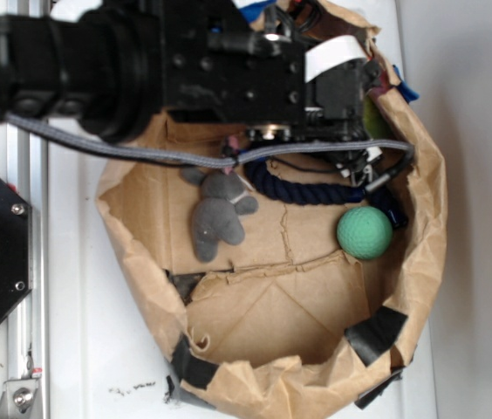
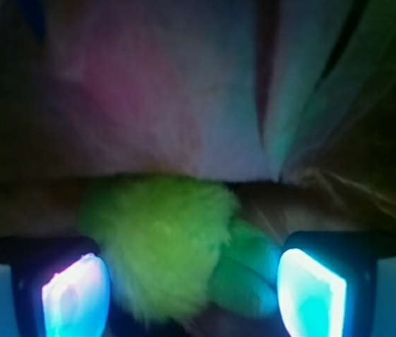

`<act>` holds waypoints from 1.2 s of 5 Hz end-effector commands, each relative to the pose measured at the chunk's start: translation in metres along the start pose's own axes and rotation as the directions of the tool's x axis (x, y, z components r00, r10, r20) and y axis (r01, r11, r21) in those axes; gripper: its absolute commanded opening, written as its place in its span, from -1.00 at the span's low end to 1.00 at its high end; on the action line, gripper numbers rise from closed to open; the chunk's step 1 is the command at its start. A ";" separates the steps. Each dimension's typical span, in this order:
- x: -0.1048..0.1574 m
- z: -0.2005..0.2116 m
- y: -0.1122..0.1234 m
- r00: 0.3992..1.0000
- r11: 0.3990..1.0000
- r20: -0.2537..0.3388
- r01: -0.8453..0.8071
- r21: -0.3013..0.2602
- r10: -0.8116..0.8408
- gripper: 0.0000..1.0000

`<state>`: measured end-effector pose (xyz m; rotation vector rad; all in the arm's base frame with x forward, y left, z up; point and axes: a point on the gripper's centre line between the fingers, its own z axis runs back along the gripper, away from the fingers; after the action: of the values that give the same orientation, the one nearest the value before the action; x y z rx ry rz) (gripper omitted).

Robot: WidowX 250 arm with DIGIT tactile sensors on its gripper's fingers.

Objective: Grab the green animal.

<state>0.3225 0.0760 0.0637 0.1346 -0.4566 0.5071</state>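
The crumpled paper bag (image 1: 420,262) on the white desk (image 1: 80,288) walls in the work area, and the arm (image 1: 141,61) reaches over its far rim, leaving little room against the paper wall there. The grey bunny plush (image 1: 215,218), navy rope (image 1: 294,185) and green ball (image 1: 365,232) lie clear of the approach. The green animal (image 2: 159,242) sits between the released pincer (image 2: 191,295) pads, unclamped; closing and lifting remain.

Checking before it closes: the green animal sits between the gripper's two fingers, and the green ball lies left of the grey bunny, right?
Not quite. In the exterior view the green ball lies right of the grey bunny. The wrist view does show the green animal between the fingers of the gripper.
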 end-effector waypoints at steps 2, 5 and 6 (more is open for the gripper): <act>0.018 -0.001 -0.034 0.999 1.000 0.048 0.012 -0.028 -0.011 1.00; 0.010 -0.011 -0.032 0.998 0.999 0.047 0.051 0.012 -0.052 -1.00; 0.008 -0.010 -0.031 0.997 0.998 0.043 0.058 0.014 -0.059 -1.00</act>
<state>0.3423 0.0602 0.0470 0.1830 -0.4511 0.4652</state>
